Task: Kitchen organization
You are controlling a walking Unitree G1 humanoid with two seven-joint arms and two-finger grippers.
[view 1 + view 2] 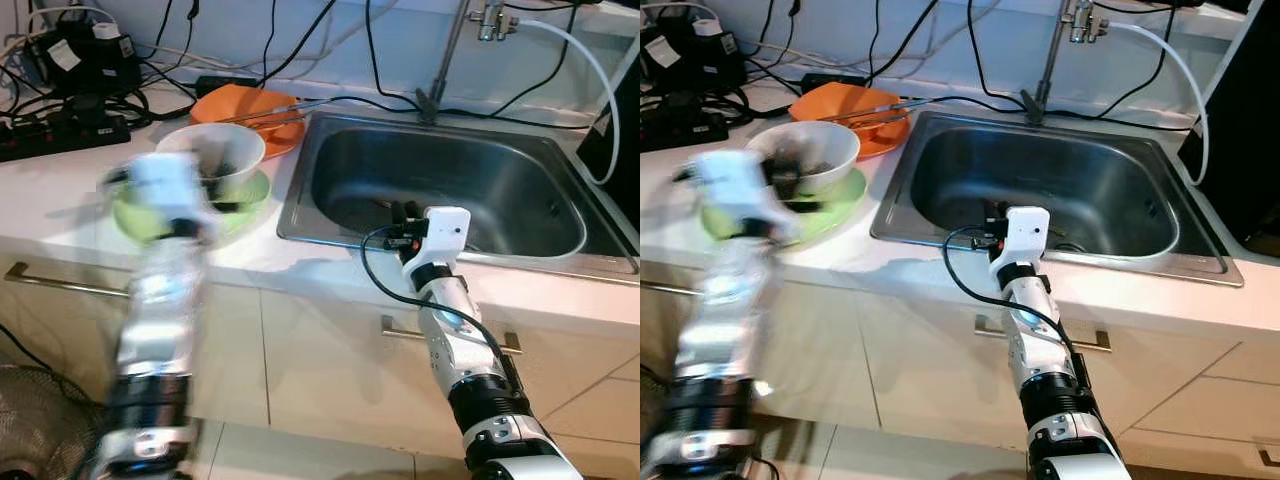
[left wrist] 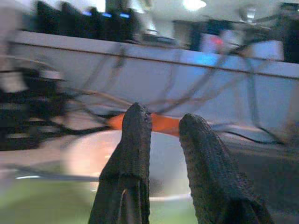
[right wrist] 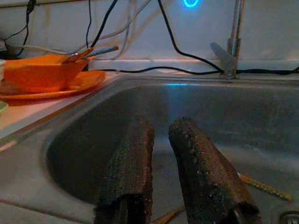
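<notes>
the right gripper (image 1: 404,212) reaches over the front rim of the steel sink (image 1: 340,150), its black fingers (image 3: 133,158) parted by a narrow gap and holding nothing. a thin stick-like utensil (image 3: 261,185) lies on the sink floor near the fingers. the left gripper (image 2: 163,130), blurred, hovers at the white bowl (image 1: 238,148), fingers a little apart and empty. that bowl sits on a green plate (image 1: 255,200). at about one o'clock from it, an orange bowl (image 3: 39,72) with chopsticks (image 3: 96,51) rests on an orange plate (image 1: 285,140).
</notes>
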